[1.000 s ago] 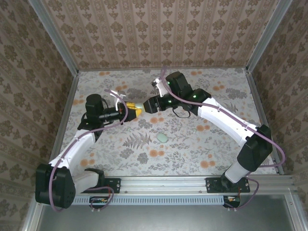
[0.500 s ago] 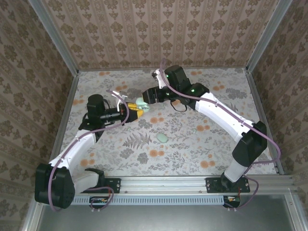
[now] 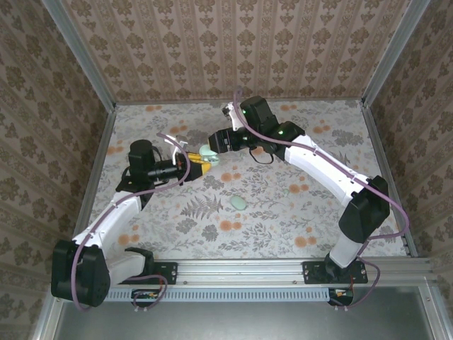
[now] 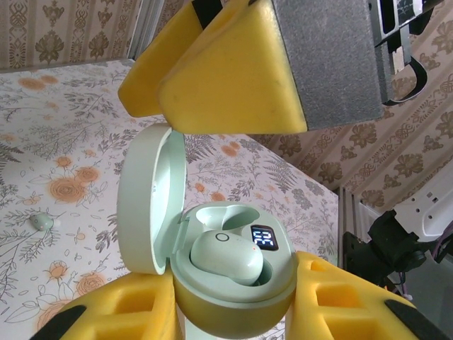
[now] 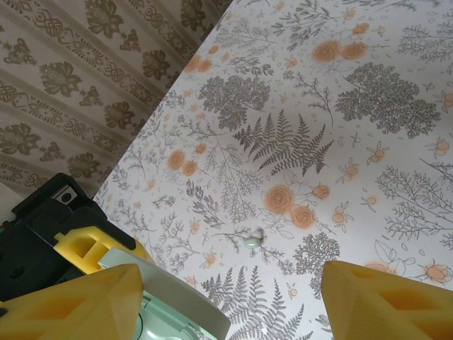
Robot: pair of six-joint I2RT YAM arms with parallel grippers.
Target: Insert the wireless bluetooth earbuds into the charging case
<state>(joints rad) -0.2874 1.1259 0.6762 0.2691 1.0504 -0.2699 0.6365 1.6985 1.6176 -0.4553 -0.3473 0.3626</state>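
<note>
Top camera: left of centre, the left fingers (image 3: 197, 166) are clamped tight on the open mint charging case (image 3: 207, 151). The right fingers (image 3: 218, 142) hang just above it, spread and carrying nothing. A loose earbud (image 3: 238, 203) lies on the desk (image 3: 304, 227) below centre, well apart from both arms.

Left wrist camera: the charging case (image 4: 233, 297) sits in the lower middle, pinched at its base, with its lid tipped up to the left. An earbud (image 4: 226, 258) lies askew over the near well, and the well behind it looks empty. The right fingers (image 4: 226, 78) loom across the top, and the loose earbud (image 4: 42, 222) is at the far left.

Right wrist camera: the right fingers (image 5: 78, 304) fill both lower corners, wide apart with nothing between them. The case lid (image 5: 177, 301) is at lower left, and the loose earbud (image 5: 253, 242) is near the middle.

One bud appears not to be fully in, so settling it comes next. The right arm would need to stay at the case, drop over the small rounded bud and close gently, while the left arm holds the case level.
</note>
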